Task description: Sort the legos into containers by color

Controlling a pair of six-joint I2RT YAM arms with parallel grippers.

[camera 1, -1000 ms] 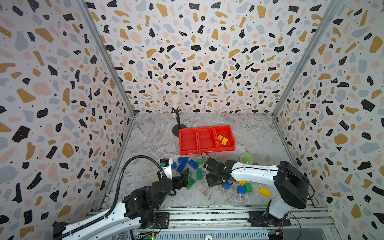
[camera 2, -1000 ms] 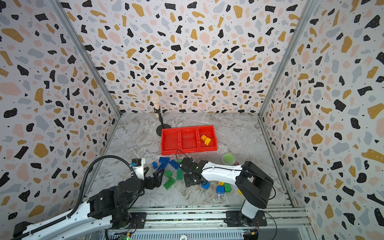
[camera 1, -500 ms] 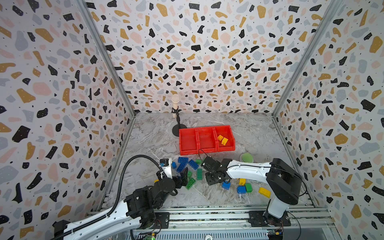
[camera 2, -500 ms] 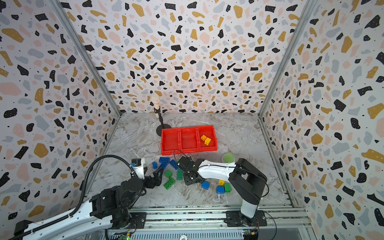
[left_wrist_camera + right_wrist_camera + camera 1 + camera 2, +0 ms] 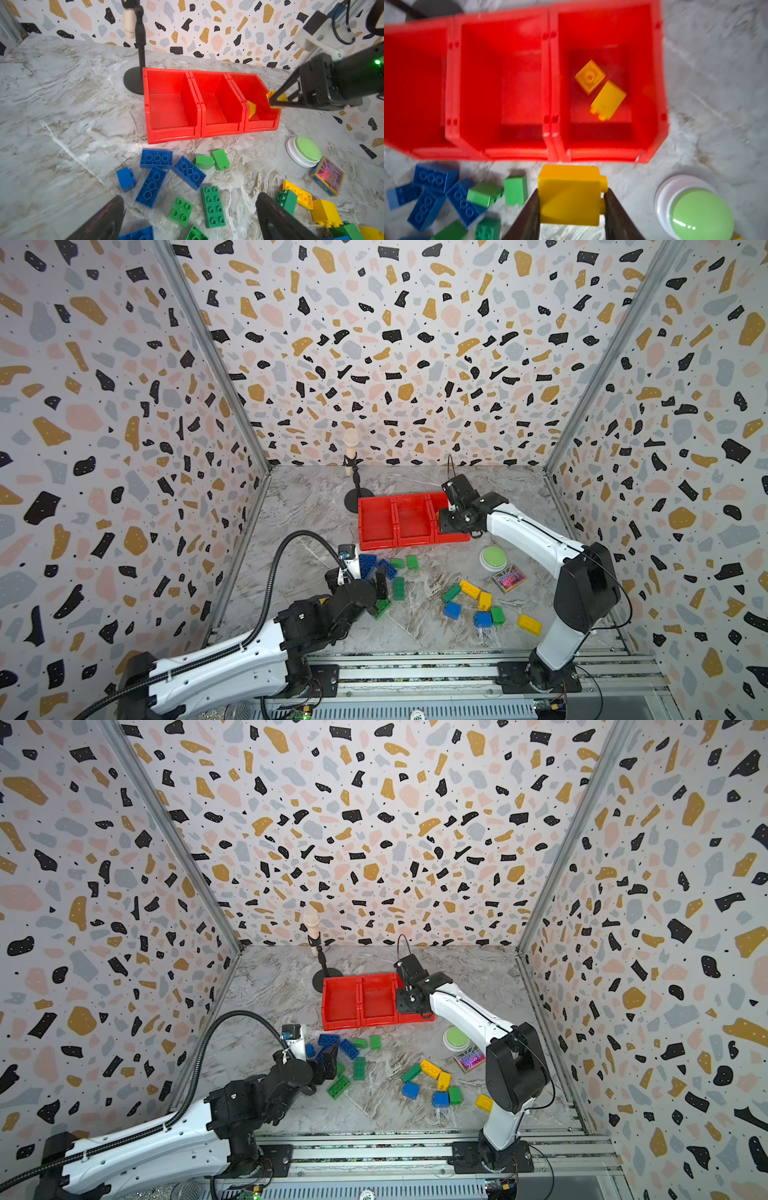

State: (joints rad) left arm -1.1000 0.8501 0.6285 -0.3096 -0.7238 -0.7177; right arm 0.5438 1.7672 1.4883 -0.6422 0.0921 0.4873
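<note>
Two yellow bricks [image 5: 600,90] already in end bin [image 5: 660,83]. Right gripper [image 5: 571,207], moved up from the floor pile, clamps third yellow brick [image 5: 570,196] above bin front; release next. Left gripper [image 5: 190,218] spread wide over blue and green bricks [image 5: 213,206].

We saw bright, even light in both top views, soft short shadows under the legos [image 5: 469,588], glare off the red containers [image 5: 212,99], motion blur across the right wrist view, walls bowed at the edges.
</note>
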